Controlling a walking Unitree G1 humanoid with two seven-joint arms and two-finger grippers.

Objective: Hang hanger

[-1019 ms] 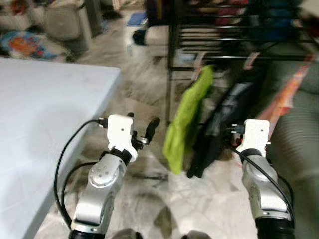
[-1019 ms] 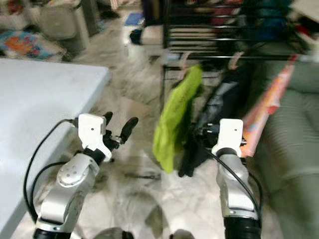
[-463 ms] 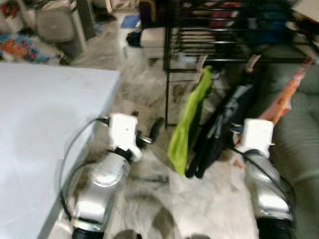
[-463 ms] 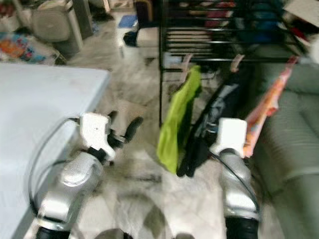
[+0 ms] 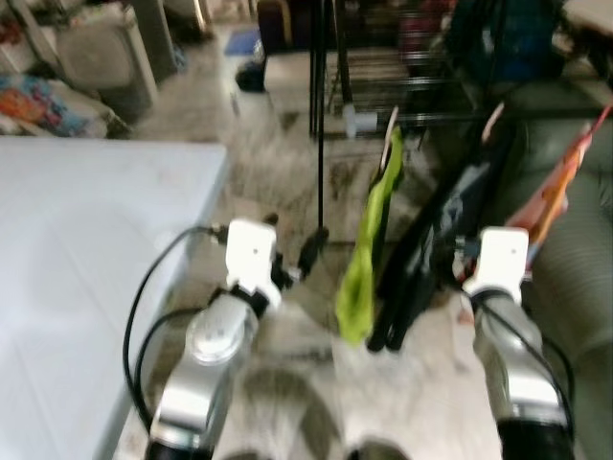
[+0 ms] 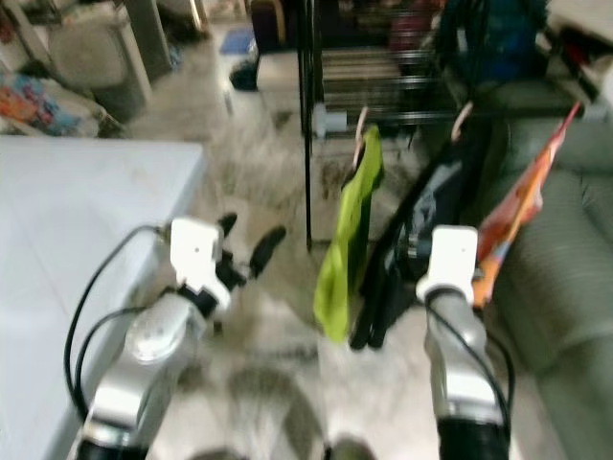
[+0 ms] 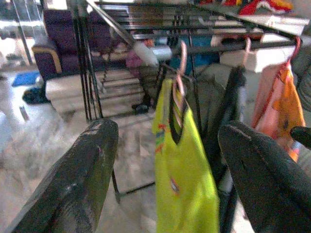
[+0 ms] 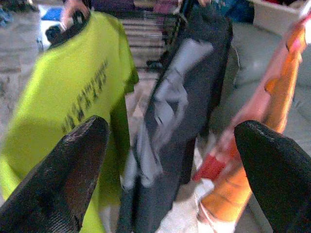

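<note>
From the head camera, three garments hung side by side from a black drying rack point(image 5: 383, 57): a lime-green shirt point(image 5: 369, 244), a black shirt point(image 5: 431, 249) just to its right, and an orange garment point(image 5: 560, 182) at the far right, beside a grey sofa point(image 5: 584, 278). A pale table point(image 5: 86, 259) lay on the robot's left. Both silver arms reached forward over the marbled floor point(image 5: 287, 172); the left gripper point(image 5: 292, 259) had its fingers spread apart, while the right gripper point(image 6: 407, 251) sat against the black shirt, fingers not clear here.

In the left wrist view, the left gripper's two black fingers point(image 7: 73, 179) stood wide, holding nothing. Between them hung the green shirt on a pink hanger point(image 7: 181, 68), hooked over a rack bar; two more pink hooks carried the black and orange garments.

In the right wrist view, the right gripper's fingers point(image 8: 63, 179) were also released and empty, framing the three garments. Dark lettering crossed the green shirt, too blurred to read.
</note>
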